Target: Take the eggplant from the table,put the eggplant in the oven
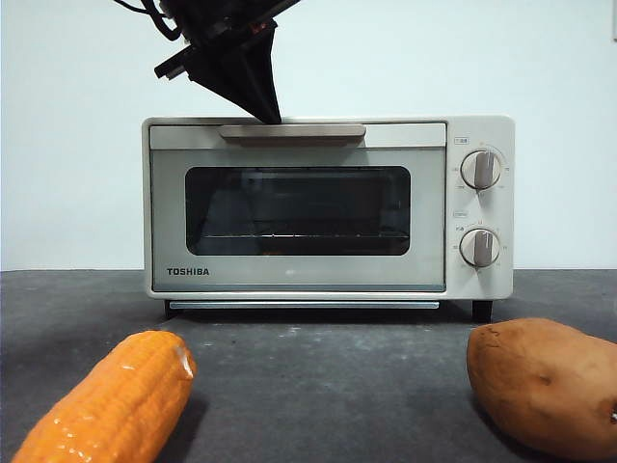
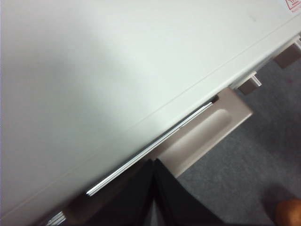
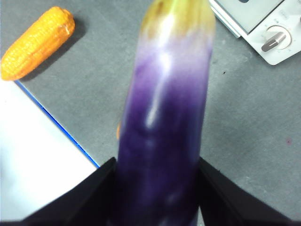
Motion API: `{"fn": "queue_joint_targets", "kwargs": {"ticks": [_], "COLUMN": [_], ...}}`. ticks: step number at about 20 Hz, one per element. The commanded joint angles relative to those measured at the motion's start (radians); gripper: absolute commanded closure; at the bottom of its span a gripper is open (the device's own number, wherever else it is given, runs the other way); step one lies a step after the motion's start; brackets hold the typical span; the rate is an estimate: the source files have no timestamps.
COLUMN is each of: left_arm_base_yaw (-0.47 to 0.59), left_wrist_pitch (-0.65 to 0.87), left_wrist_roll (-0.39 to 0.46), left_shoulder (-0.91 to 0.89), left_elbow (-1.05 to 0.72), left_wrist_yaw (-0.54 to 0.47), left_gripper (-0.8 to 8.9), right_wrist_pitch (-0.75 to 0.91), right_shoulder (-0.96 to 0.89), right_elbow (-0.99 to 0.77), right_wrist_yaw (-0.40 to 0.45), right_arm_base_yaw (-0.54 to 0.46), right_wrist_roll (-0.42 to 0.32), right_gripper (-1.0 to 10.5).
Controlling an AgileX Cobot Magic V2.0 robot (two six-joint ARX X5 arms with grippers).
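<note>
1. The eggplant [image 3: 162, 136] is off the desk [image 1: 318, 386], pinched between the two black jaws of the right claw [image 3: 157, 188]. It runs lengthwise straight out from that claw, so its long axis follows the claw's own reach, and the paler, yellowish end points away from the jaws.

2. It looks long and glossy: deep purple near the jaws, fading through pale violet to a yellow-green far end. The picture is soft there, so finer detail cannot be made out.

3. Seen from the right wrist, the oven [image 1: 328, 207] lies ahead of the eggplant's far end and off to one side; only a corner with one knob [image 3: 275, 40] shows. The eggplant is not in the front view at all.

4. The oven door [image 1: 297, 217] is shut, and this is what the coming move turns on: the eggplant cannot go in until the door is down.

5. The left claw [image 2: 154, 188] sits at the oven's top front edge, jaws pressed together, right at the beige handle [image 2: 207, 136]. In my judgement this arm is placed to pull the door open, while the right arm, being the one carrying, waits.

6. A corn cob [image 1: 111, 405] and a sweet potato [image 1: 545, 381] lie on the desk in front of the oven, well apart, one at each side.
</note>
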Motion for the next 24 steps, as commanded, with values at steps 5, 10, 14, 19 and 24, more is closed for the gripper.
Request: {"fn": "queue_joint_targets", "kwargs": {"ticks": [5,10,14,19,24], "left_arm_base_yaw": [-0.048,-0.124,-0.201,-0.233,-0.208], "left_wrist_pitch": [-0.126,-0.333,-0.484,-0.450,-0.323], "left_wrist_roll": [0.025,0.026,0.028,0.024,-0.016], "left_shoulder": [0.045,0.045,0.045,0.010,-0.103], "left_elbow": [0.019,0.022,0.037,0.035,-0.008], "left_wrist_yaw": [-0.009,-0.009,-0.008,-0.016,-0.132], "left_gripper": [8.08,8.08,8.08,8.08,8.08], "right_wrist_pitch": [0.003,0.005,0.021,0.049,0.063], "right_shoulder": [-0.009,-0.008,-0.008,-0.008,0.001], "right_elbow": [0.019,0.019,0.019,0.019,0.019], "right_wrist_yaw": [0.009,0.008,0.008,0.007,0.006], "right_arm_base_yaw": [0.012,0.012,0.012,0.012,0.012], "right_wrist_roll": [0.002,0.001,-0.006,-0.034,-0.047], "right_gripper": [7.7,7.7,7.7,7.7,7.7]}}
